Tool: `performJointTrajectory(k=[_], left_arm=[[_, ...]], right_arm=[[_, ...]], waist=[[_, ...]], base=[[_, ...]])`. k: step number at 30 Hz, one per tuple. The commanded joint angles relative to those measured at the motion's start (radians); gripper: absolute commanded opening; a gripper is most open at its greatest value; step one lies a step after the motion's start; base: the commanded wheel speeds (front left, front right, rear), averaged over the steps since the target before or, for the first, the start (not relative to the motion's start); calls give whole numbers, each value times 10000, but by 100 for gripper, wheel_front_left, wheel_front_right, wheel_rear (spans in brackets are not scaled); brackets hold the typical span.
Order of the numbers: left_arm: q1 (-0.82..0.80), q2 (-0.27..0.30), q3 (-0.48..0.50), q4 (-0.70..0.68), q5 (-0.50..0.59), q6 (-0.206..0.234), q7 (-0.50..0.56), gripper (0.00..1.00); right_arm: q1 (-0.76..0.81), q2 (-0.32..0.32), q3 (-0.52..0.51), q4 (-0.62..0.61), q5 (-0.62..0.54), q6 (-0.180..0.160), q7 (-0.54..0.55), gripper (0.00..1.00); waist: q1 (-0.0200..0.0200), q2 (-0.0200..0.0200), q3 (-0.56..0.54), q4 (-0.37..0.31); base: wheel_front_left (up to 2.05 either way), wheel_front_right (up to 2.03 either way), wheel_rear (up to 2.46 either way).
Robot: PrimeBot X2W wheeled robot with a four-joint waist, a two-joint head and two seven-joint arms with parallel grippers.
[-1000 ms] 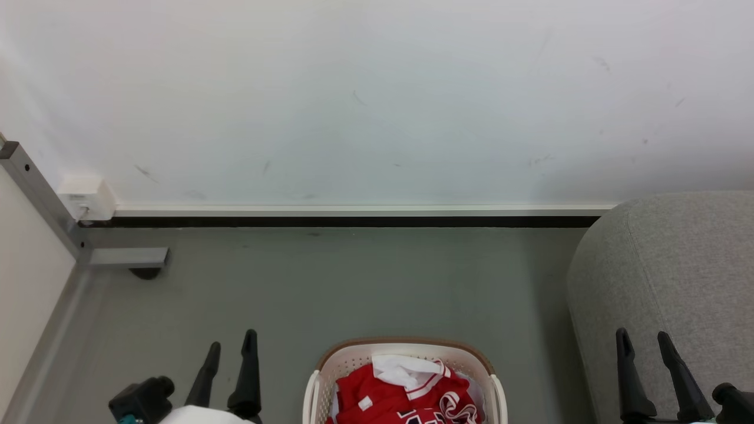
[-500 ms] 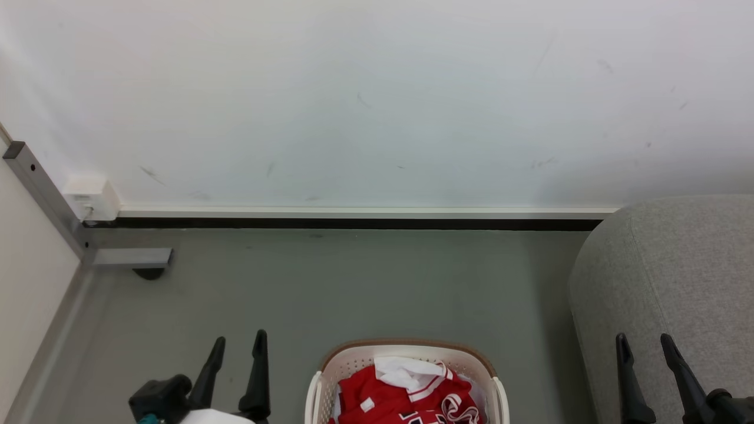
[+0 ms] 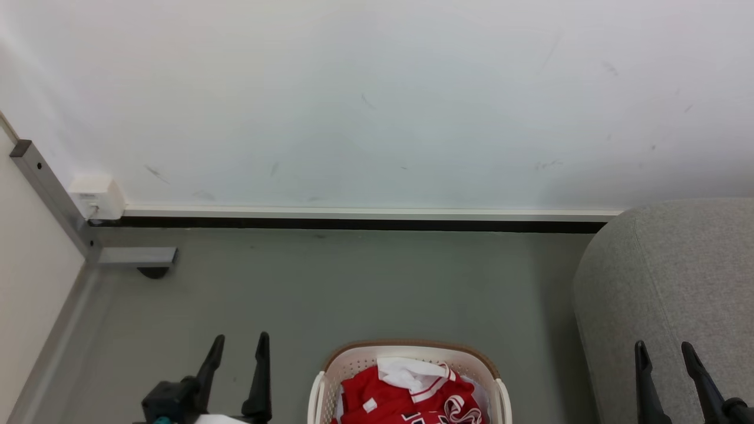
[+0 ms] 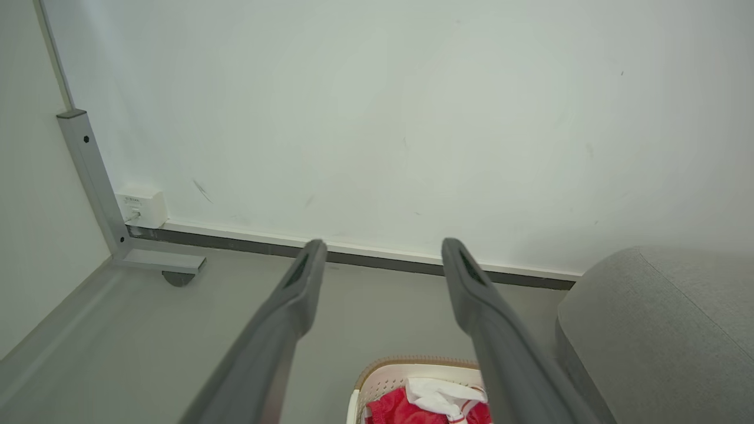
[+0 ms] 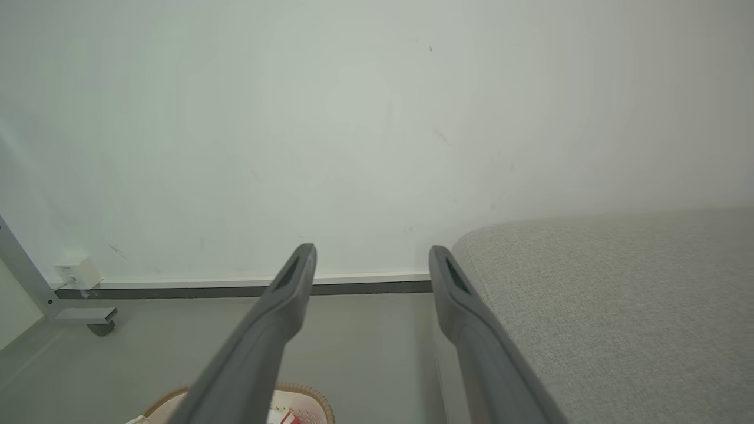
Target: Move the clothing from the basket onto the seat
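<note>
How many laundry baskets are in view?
1: the cream-white perforated plastic basket with a brown rim, on the floor left of the grey fabric seat, partly cut off.

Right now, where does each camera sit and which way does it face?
Head view: on the head, looking forward and down at floor, wall, basket holding the clothing, seat right; left gripper and right gripper low, open.
Left wrist view: on the left wrist, facing the wall along its own fingers; basket below, seat right.
Right wrist view: on the right wrist, same heading, own fingers; seat right, basket rim below.
All share the basket and seat.
</note>
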Motion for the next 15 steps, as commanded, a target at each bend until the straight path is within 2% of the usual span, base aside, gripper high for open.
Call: performJointTrajectory(k=[1, 15], left_arm=[[49, 87, 45, 4, 371, -32, -124, 100], [77, 92, 164, 449, 1361, -124, -386, 100]], right_arm=[[66, -97, -98, 57, -271, -17, -112, 100], [103, -105, -81, 512, -615, -20, -375, 100]], waist=[[0, 0, -12, 18], [0, 0, -70, 86]], base=[[0, 0, 0], [0, 0, 0]])
